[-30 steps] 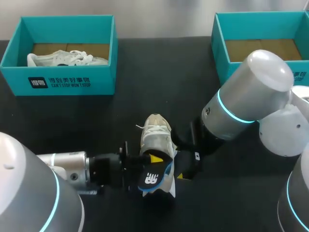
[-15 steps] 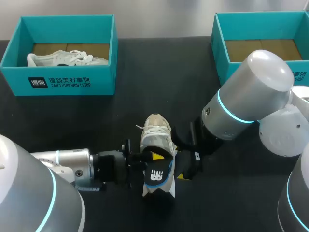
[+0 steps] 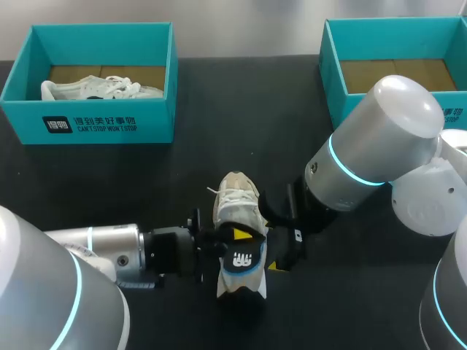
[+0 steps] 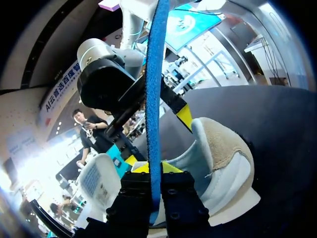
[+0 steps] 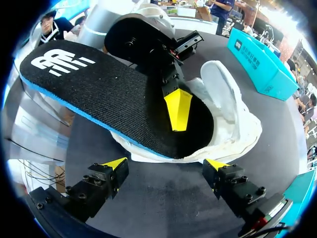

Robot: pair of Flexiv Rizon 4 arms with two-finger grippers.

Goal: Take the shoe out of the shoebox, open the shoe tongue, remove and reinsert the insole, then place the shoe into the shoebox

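While pinching the insole (image 5: pixel 114 94) edge-on, left gripper (image 4: pixel 153 168) closed on it and the front end inside the shoe (image 3: pixel 235 200) lying mid-table, may buckle it against the collar. Could also drag or tip the shoe, being held by nothing: right gripper (image 5: pixel 167 163) spread open just beside it.

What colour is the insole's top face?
Insole: black, white logo, blue edge; best in right wrist view.

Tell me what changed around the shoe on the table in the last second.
The left gripper, shut on the insole, moved in toward the white shoe with the insole's printed face still looking up. Nothing was grasped or released. The shoe, the open right gripper beside it and both shoeboxes stayed put.
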